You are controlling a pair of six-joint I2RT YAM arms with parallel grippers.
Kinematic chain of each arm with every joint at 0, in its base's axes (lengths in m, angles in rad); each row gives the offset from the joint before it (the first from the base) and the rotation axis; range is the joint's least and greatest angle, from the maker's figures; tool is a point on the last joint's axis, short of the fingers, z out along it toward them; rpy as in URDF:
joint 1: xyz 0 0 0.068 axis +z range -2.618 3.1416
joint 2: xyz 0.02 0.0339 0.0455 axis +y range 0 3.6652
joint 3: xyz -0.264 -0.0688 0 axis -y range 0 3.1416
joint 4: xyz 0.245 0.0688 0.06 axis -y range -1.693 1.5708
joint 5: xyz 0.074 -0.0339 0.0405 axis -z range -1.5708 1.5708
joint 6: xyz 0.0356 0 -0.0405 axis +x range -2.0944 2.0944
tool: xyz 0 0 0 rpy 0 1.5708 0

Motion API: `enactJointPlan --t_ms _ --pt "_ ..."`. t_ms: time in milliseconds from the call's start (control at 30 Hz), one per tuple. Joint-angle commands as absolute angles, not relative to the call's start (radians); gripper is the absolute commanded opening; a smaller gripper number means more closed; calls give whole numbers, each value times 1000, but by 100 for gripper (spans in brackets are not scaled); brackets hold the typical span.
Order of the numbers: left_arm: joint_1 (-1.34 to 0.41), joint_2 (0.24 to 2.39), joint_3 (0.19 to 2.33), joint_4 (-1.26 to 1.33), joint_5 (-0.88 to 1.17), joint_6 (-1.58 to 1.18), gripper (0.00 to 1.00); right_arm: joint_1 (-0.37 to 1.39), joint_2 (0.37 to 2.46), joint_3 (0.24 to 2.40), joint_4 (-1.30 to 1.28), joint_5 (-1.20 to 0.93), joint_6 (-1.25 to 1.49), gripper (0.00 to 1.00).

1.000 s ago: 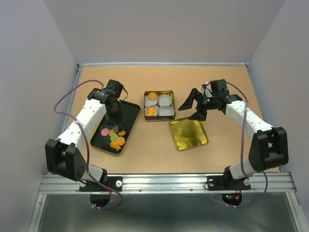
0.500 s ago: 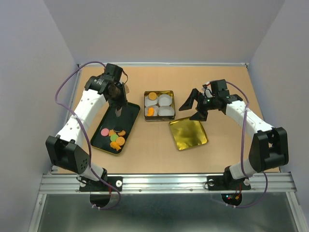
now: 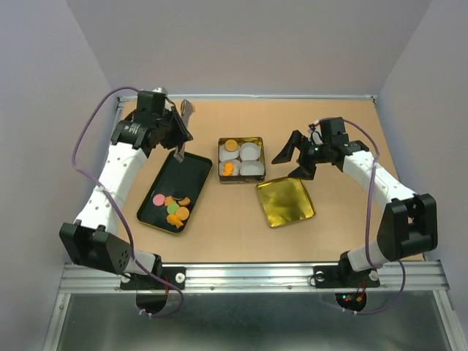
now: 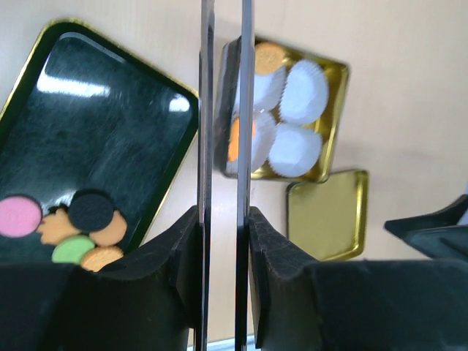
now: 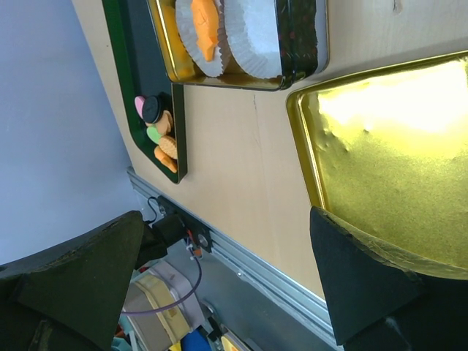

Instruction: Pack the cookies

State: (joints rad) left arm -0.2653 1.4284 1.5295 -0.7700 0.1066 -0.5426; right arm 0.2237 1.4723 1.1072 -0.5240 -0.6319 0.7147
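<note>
Orange cookies (image 3: 174, 208) on tray (image 3: 189, 172), apart from left pincer (image 3: 178, 151) (seemingly closed)

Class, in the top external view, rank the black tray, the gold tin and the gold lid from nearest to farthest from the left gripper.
1. Black tray: left side, right by the left gripper.
2. Gold tin: centre, to the gripper's right.
3. Gold lid: farthest, right of centre, lower in the view.
</note>
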Motion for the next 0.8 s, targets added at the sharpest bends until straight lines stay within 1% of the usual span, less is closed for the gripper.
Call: enactJointPlan --t_ms 0,33,100,267,433,700,767 --pt "-249 1270 1483 -530 222 -555 0 224 1453 1177 -523 -612 713 100" --pt "-247 1272 1480 -517 222 -543 0 224 1456 1178 -523 -611 713 100" --pt "-247 1284 1483 -506 300 -505 0 222 1460 1183 -523 -609 713 100" --pt "-250 1310 1470 -497 368 -442 0 222 1468 1189 -523 -603 719 100" --pt "-271 1367 1492 -538 377 -376 0 222 1470 1184 -523 -600 726 100" --pt "-425 1492 1571 -666 200 -293 0 221 1445 1160 -523 -591 736 100" --pt "-457 1531 1578 -707 111 -308 0 216 1434 1147 -525 -589 739 100"
